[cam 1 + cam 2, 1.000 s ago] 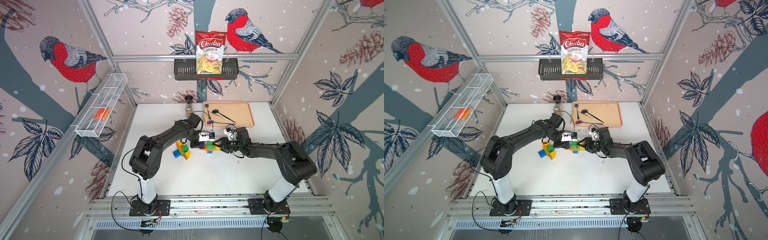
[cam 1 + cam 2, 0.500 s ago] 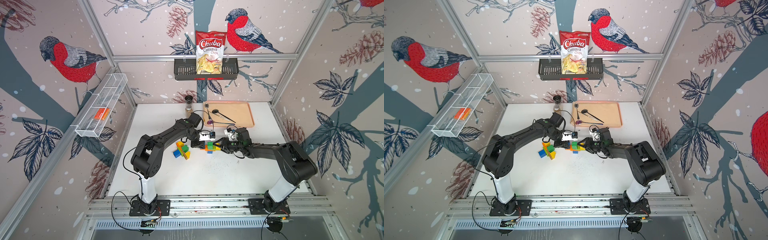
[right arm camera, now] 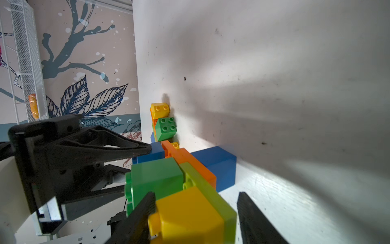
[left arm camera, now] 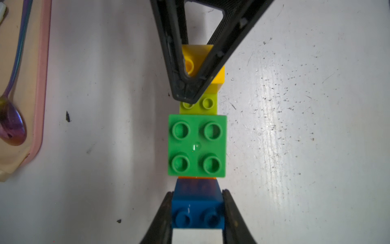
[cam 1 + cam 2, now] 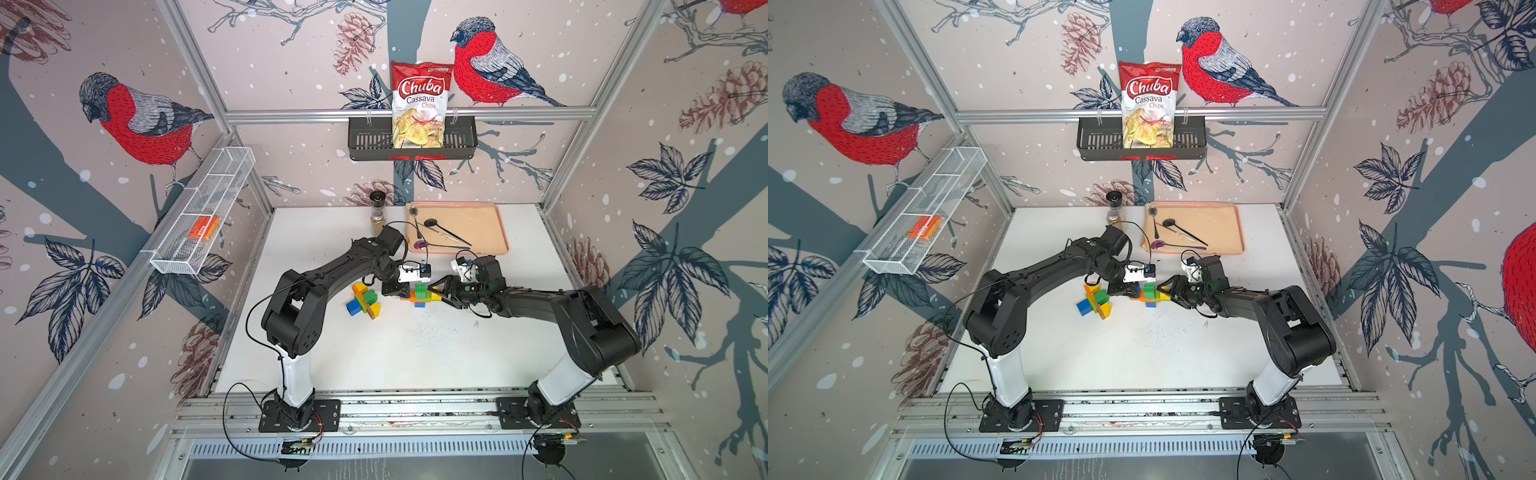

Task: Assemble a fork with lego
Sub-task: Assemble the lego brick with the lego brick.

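Enclosure papered with bullfinches and pinecones, aluminium frame at the corners. White worktop (image 5: 415, 353), scuffed and peppered with dark specks (clearest in the left wrist view). On the back wall hangs a black basket (image 5: 365, 139) holding a chips bag (image 5: 419, 104). On the left wall is a white mesh shelf (image 5: 178, 253) with a smooth orange block (image 5: 203, 227) in it. At the worktop's far edge sits a pink tray (image 5: 482, 228) carrying spoons (image 5: 430, 223), with a pepper grinder (image 5: 377, 212) just beside it.

Mid-worktop, between the two arms, lies the lego assembly (image 5: 420, 293): long orange and lime bricks with green, blue and yellow squares on them. The left gripper (image 4: 197, 193) has its jaws clamped on the blue brick (image 4: 197, 213) at one end. The right gripper (image 3: 194, 197) has its jaws apart, straddling the yellow brick (image 3: 185, 215) at the opposite end, with a gap showing at one side. A heap of loose lego (image 5: 363, 301) sits just beside the assembly, on the left arm's side.
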You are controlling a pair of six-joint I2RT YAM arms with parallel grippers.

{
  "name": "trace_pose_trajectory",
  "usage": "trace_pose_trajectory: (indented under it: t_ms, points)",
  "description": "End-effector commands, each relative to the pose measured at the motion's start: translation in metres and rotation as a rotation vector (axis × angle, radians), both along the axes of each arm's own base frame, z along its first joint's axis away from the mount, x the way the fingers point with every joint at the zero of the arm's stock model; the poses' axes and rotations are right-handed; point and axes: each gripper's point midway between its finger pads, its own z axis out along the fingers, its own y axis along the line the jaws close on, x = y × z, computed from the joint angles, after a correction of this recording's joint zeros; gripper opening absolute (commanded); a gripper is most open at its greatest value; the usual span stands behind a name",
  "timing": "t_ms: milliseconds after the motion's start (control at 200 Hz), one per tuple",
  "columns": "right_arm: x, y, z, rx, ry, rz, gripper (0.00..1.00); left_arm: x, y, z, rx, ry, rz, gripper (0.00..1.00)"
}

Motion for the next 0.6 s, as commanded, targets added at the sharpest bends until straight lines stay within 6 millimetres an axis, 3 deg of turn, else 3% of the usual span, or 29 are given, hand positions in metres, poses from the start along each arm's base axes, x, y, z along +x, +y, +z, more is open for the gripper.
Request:
trace_pose_trajectory:
  t_ms: [0, 270, 595]
  points:
    - [-0.003, 0.001, 0.003, 0.013, -0.003, 0.011, 0.63, 0.0, 0.001, 0.008, 0.011, -0.011, 0.009, 0.0]
    - [-0.003, -0.001, 0.007, 0.022, -0.01, 0.008, 0.65, -0.001, 0.0, 0.006, 0.01, 0.001, 0.003, 0.0]
    - [-0.003, -0.001, 0.007, 0.041, -0.004, 0.014, 0.59, -0.003, 0.003, -0.001, 0.019, 0.009, 0.004, 0.0]
